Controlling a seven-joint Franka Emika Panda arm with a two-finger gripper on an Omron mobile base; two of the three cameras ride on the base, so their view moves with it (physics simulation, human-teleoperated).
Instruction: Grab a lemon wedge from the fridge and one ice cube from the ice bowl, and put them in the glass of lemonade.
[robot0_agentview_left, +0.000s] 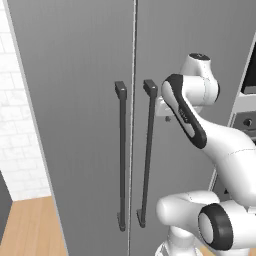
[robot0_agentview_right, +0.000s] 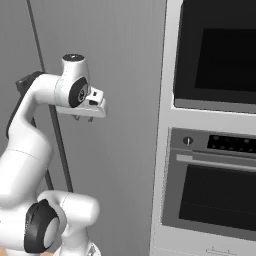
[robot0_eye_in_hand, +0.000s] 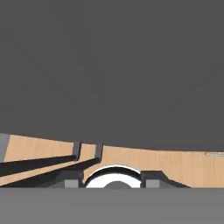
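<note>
The fridge (robot0_agentview_left: 75, 100) stands right before me, a tall grey cabinet with both doors shut. Two long dark bar handles run down beside the door seam, the left handle (robot0_agentview_left: 122, 155) and the right handle (robot0_agentview_left: 148, 155). My gripper (robot0_agentview_left: 168, 119) hangs fingers-down just right of the right handle's top, close to the door front. From the other side the gripper (robot0_agentview_right: 83, 118) is beside that handle (robot0_agentview_right: 59, 150). In the hand view the gripper (robot0_eye_in_hand: 111, 178) stands open with nothing between its tips, looking down the door at both handles (robot0_eye_in_hand: 43, 165). The lemon wedge, ice bowl and glass of lemonade are out of view.
A black oven (robot0_agentview_right: 215, 195) and a microwave (robot0_agentview_right: 220, 55) above it fill the column right of the fridge. A white brick wall (robot0_agentview_left: 20, 140) and wooden floor (robot0_agentview_left: 30, 225) lie to the fridge's left.
</note>
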